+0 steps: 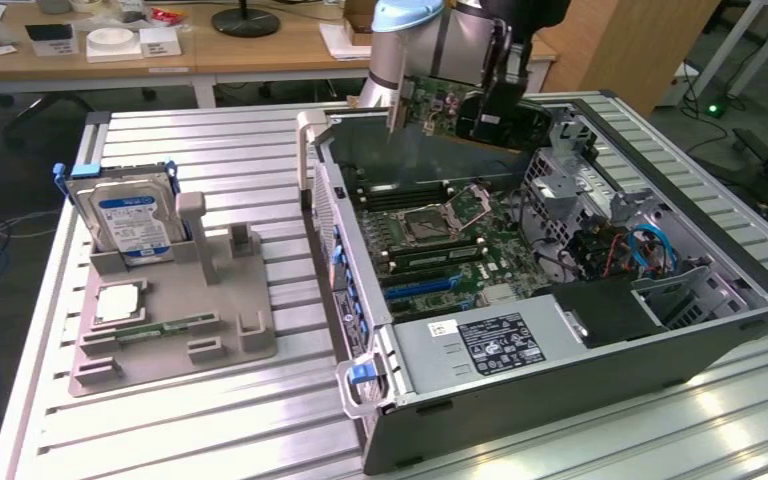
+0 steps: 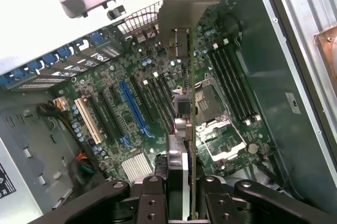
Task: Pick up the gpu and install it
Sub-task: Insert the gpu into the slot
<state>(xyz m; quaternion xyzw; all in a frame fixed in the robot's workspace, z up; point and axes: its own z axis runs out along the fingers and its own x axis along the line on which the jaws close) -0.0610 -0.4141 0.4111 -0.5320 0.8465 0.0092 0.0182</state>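
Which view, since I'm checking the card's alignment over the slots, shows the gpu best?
The exterior view: the gpu shows its broad face there, held in the pincer above the open computer case. The wrist view gives it edge-on, a thin strip over the motherboard.
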